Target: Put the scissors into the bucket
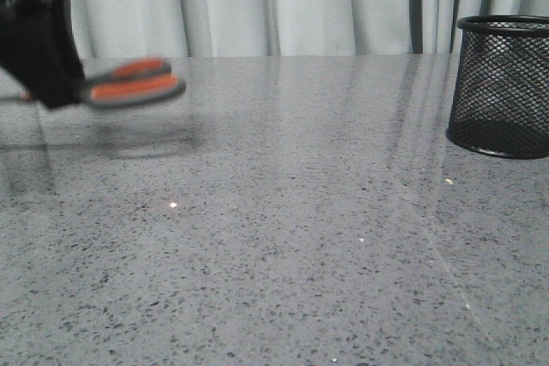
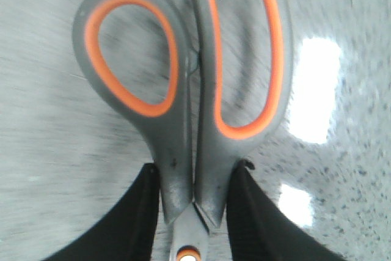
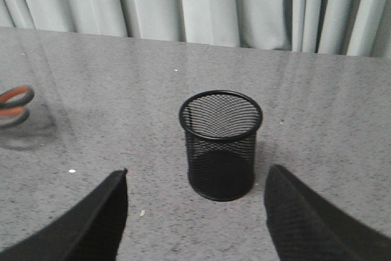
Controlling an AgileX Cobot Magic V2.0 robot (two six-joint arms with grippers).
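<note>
My left gripper [image 1: 51, 83] at the far left is shut on the scissors [image 1: 137, 81], holding them level above the table with the orange-lined handles pointing right. In the left wrist view the two black fingers [image 2: 137, 212] clamp the scissors [image 2: 183, 90] at the neck just above the pivot; the blades are hidden. The bucket [image 1: 502, 83], a black mesh cup, stands upright at the far right of the table. In the right wrist view the bucket [image 3: 221, 145] stands ahead of my open, empty right gripper [image 3: 197, 175], and the scissors' handles [image 3: 15, 107] show at the edge.
Grey curtains [image 1: 274, 2] hang behind the speckled grey table [image 1: 283, 255]. A shadow of the scissors lies on the table under them.
</note>
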